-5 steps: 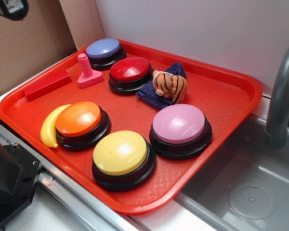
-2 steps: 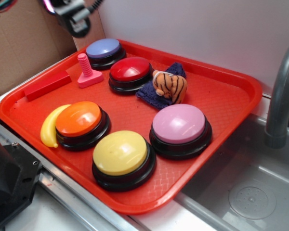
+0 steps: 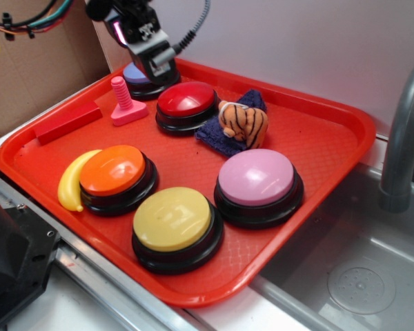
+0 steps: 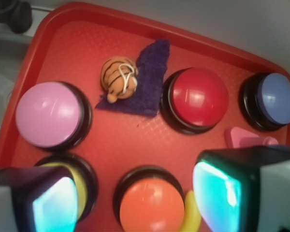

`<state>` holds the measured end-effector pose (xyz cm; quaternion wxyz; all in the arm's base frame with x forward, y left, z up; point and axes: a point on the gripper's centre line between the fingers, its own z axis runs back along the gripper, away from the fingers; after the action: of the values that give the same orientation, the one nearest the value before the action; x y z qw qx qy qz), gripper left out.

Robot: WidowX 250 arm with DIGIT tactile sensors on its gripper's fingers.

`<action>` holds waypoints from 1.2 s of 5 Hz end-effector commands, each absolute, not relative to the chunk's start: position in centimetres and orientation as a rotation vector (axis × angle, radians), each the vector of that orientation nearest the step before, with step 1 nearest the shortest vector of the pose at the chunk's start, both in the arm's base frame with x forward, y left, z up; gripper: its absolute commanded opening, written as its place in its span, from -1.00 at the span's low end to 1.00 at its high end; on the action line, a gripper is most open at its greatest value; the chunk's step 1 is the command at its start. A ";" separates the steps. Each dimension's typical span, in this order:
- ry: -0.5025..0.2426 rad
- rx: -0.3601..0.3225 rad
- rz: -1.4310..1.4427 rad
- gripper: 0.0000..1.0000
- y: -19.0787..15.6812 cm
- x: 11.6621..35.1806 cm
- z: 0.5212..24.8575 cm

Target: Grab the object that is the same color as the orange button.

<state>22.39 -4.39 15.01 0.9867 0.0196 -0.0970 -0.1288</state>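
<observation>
Gripper jaws apart, hiding blue button, tiger toy uncovered on cloth

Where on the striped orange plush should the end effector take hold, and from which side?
Come from above and pinch the tiger plush across its rounded middle. It lies on the blue cloth, low and soft, with the red button close beside it, so a side approach looks crowded. The end effector is open.

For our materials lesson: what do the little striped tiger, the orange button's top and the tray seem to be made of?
Striped tiger: soft plush fabric, matte and fuzzy-edged, slightly squashed in shape. Orange button: top looks like hard glossy plastic, judging by the sharp light reflections; its base is black, probably plastic too. Tray: likely moulded plastic, with a fine textured grid on its floor and a smooth, rounded rim.
</observation>
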 end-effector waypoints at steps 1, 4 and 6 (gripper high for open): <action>-0.259 0.036 -0.272 1.00 -6.0 25.6 14.0; -0.200 0.057 -0.300 1.00 -8.0 29.7 9.1; -0.148 0.051 -0.270 1.00 -7.6 30.8 7.1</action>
<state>29.67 -7.37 5.34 0.9903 0.0289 -0.0401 -0.1302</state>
